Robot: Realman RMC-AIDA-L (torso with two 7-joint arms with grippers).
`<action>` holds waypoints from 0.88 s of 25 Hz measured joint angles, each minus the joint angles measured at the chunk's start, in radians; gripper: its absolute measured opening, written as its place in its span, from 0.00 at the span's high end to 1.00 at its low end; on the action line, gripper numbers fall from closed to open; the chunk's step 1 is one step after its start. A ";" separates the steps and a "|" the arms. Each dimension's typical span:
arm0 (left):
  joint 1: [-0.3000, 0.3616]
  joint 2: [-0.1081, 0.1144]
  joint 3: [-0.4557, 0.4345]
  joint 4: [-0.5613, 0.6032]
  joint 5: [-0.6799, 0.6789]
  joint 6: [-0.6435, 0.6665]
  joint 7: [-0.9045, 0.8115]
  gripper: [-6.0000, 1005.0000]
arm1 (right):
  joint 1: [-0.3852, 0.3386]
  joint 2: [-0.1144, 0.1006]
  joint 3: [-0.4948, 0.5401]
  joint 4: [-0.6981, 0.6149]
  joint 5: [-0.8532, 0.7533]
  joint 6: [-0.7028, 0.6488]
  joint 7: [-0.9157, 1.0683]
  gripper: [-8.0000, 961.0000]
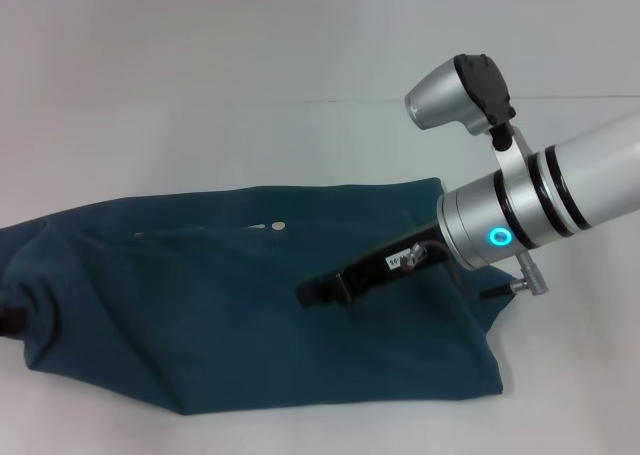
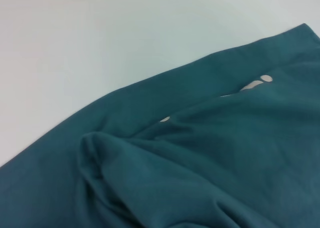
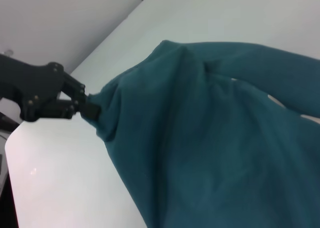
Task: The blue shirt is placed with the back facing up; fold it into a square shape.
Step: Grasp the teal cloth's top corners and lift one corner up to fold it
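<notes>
Dark teal-blue cotton makes a long, rumpled band across the white table (image 1: 200,95): the blue shirt (image 1: 230,315), a large short-sleeved T-shirt, lies folded lengthwise, running from the left edge of the head view to past the middle. Its upper fold line goes almost straight from left to right, and a few pale bits of lettering (image 1: 277,225) look out along this fold; the left wrist view shows the same pale marks (image 2: 260,81) at a crease of the cloth.

At the far left end, the left gripper (image 3: 87,103), black and mostly outside the head view, is clamped on a bunched corner of the blue shirt, and the cloth is drawn up into a tight peak at its fingertips.

From the right, the silver right arm (image 1: 560,200) with a glowing ring reaches in over the right part of the shirt. The right gripper (image 1: 312,293) is low over the fabric near the middle; its fingers are closed.
</notes>
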State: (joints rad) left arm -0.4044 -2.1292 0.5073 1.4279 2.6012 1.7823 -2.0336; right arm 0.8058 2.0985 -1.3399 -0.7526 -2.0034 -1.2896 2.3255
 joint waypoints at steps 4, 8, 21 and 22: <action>0.002 0.016 -0.007 0.004 0.006 0.000 -0.014 0.89 | 0.005 0.001 -0.007 0.013 0.001 -0.015 -0.004 0.96; 0.004 0.029 -0.013 0.020 0.008 -0.002 -0.038 0.89 | 0.016 0.003 -0.019 0.031 0.008 -0.023 -0.010 0.96; -0.003 0.024 -0.066 0.062 -0.041 0.045 -0.040 0.89 | 0.060 0.006 -0.050 0.142 0.079 -0.009 -0.059 0.96; -0.001 0.019 -0.068 0.063 -0.078 0.060 -0.044 0.89 | 0.061 0.007 -0.052 0.151 0.086 -0.006 -0.064 0.96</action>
State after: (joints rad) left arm -0.4050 -2.1097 0.4391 1.4913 2.5236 1.8418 -2.0776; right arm 0.8670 2.1050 -1.3921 -0.6020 -1.9171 -1.2957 2.2611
